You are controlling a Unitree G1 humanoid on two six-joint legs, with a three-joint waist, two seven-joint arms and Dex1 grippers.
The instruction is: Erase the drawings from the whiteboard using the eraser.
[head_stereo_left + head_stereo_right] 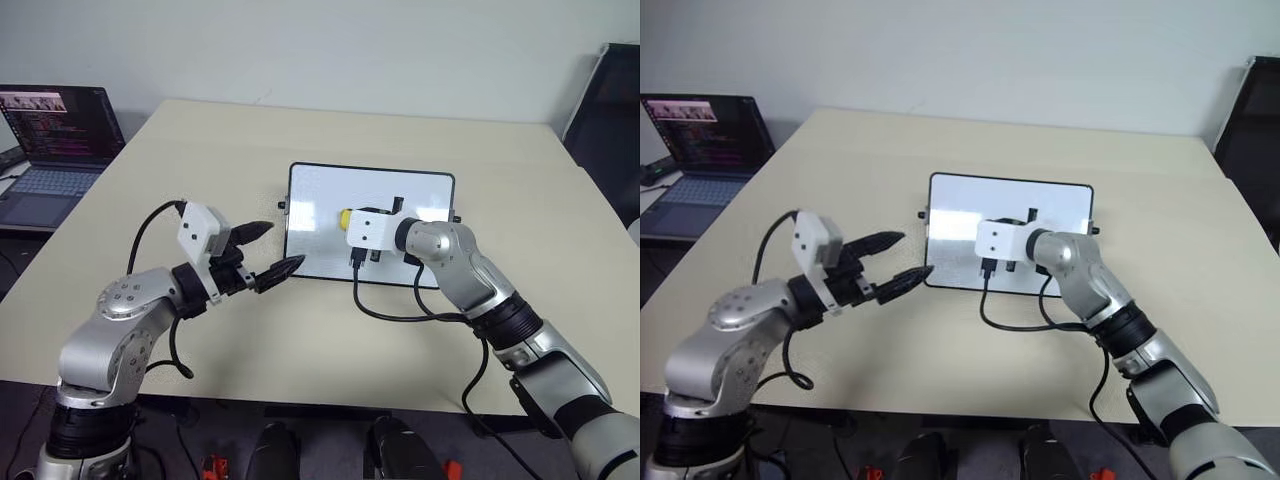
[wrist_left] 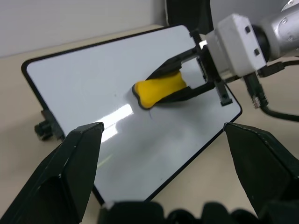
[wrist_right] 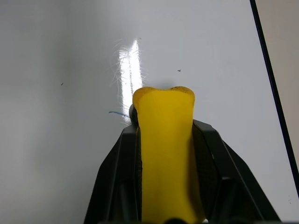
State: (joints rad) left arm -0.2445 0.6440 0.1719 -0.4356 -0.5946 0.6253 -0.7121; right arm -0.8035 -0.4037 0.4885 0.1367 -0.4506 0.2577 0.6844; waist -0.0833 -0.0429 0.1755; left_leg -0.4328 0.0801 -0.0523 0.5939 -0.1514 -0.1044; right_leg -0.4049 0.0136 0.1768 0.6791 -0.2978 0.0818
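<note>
Nearest the robot, the left pincer point(image 1: 268, 251) is held above the pale beige wooden surface point(image 1: 200, 150), just off the left edge of the board, its two black fingers spread wide apart and nothing between them. It is pointed level toward the board.

Just beyond it, the rectangular glossy white whiteboard with a thin black frame point(image 1: 315, 195) lies flat near the middle of the surface, a small black knob seen at each side. Over the board the right pincer point(image 2: 175, 86) is reached in from the right, its black fingers clamped on the small bright yellow eraser block with a dark underside point(image 3: 166, 149), which is gripped by its two long sides. The eraser's front end is seen against the white board around its middle, beside a bright glare streak.

Of the drawings, a short thin blue ink stroke point(image 3: 119, 113) is seen on the board just beside the eraser's front corner; a few tiny dark specks are scattered elsewhere on the white.

Farther off, at the far left, an open dark laptop with a lit screen point(image 1: 55, 130) is seen beside the surface.
</note>
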